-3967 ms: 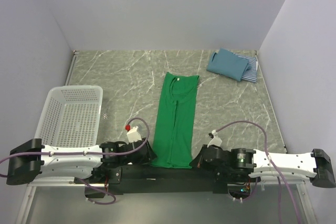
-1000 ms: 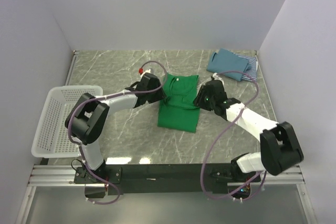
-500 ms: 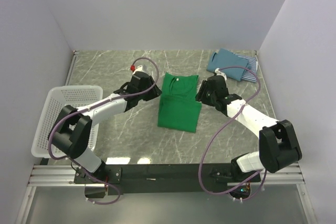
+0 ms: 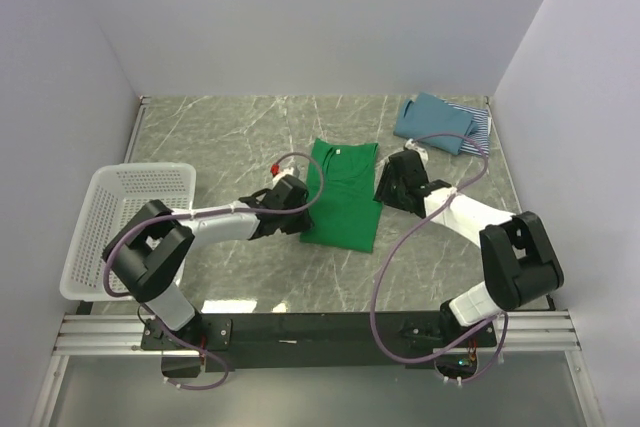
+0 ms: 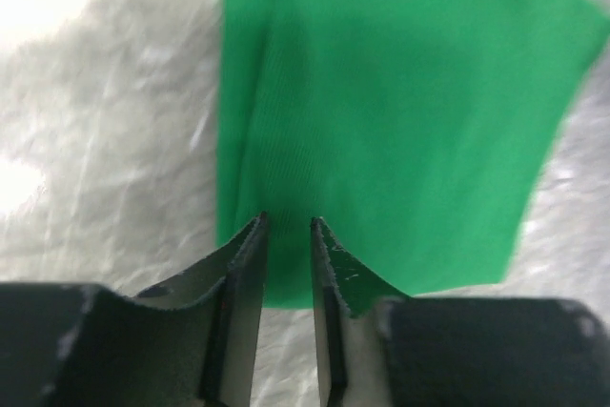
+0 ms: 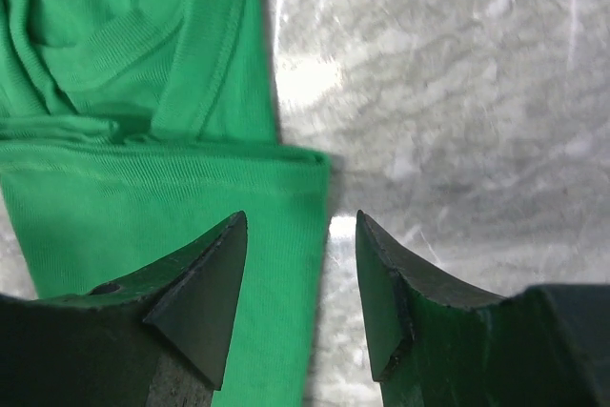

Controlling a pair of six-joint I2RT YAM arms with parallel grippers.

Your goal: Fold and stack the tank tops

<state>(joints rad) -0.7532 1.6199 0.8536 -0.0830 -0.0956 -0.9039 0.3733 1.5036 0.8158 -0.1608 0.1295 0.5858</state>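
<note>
The green tank top [image 4: 345, 202] lies folded in half at the middle of the marble table. My left gripper [image 4: 301, 214] is low over its near-left corner. In the left wrist view the green fabric [image 5: 400, 92] lies flat under my gripper [image 5: 288, 224], whose jaws stand a narrow gap apart with nothing pinched between them. My right gripper [image 4: 384, 190] is open at the top's right edge. In the right wrist view its jaws [image 6: 300, 221] straddle the folded edge of the green cloth [image 6: 143, 226]. The teal tank top [image 4: 432, 119] lies folded on the striped one [image 4: 481, 133] at the back right.
A white mesh basket [image 4: 130, 222] stands at the left edge of the table, beside my left arm. Grey walls close in the table on the left, back and right. Purple cables loop over both arms.
The long green top now lies folded in half. Over the last half second my left gripper has moved from the top's far-left side to its near-left corner, its jaws narrowing. The right gripper has barely shifted.
</note>
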